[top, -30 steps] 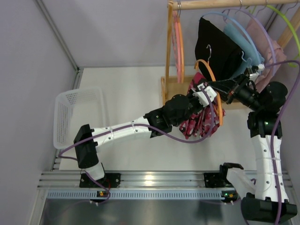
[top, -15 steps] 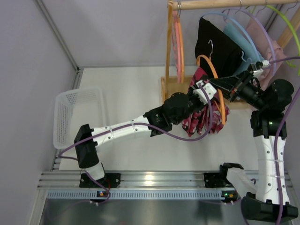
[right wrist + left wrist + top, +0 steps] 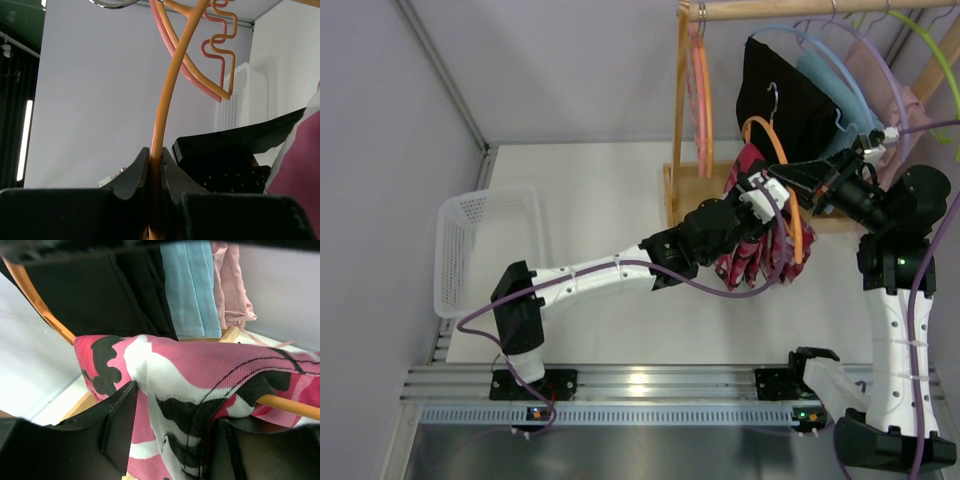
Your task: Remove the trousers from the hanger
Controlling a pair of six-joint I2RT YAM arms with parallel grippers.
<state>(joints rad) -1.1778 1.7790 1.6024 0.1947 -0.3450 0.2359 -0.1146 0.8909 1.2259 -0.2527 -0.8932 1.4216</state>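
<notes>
The pink, white and black camouflage trousers point(image 3: 750, 262) hang over the lower bar of an orange hanger point(image 3: 772, 140) in front of the wooden rack. My left gripper point(image 3: 760, 193) is half open around a bunched fold of them point(image 3: 200, 365), right at the hanger bar point(image 3: 290, 407); cloth fills the gap between its fingers point(image 3: 120, 425). My right gripper point(image 3: 800, 185) is shut on the orange hanger's wire point(image 3: 170, 100), which the jaws pinch tightly. The plain black trousers point(image 3: 780, 95) hang on the rack behind and also show in the left wrist view point(image 3: 100, 290).
The wooden rack point(image 3: 682, 110) stands at the back right with a pink hanger point(image 3: 702, 85), a light blue garment point(image 3: 840, 80) and a pale pink garment point(image 3: 885, 100). A white basket point(image 3: 485, 250) sits on the table at the left.
My left arm has reached slightly further right, with the camouflage trousers bunched in it. My right gripper and the orange hanger have shifted slightly up toward the rack.
</notes>
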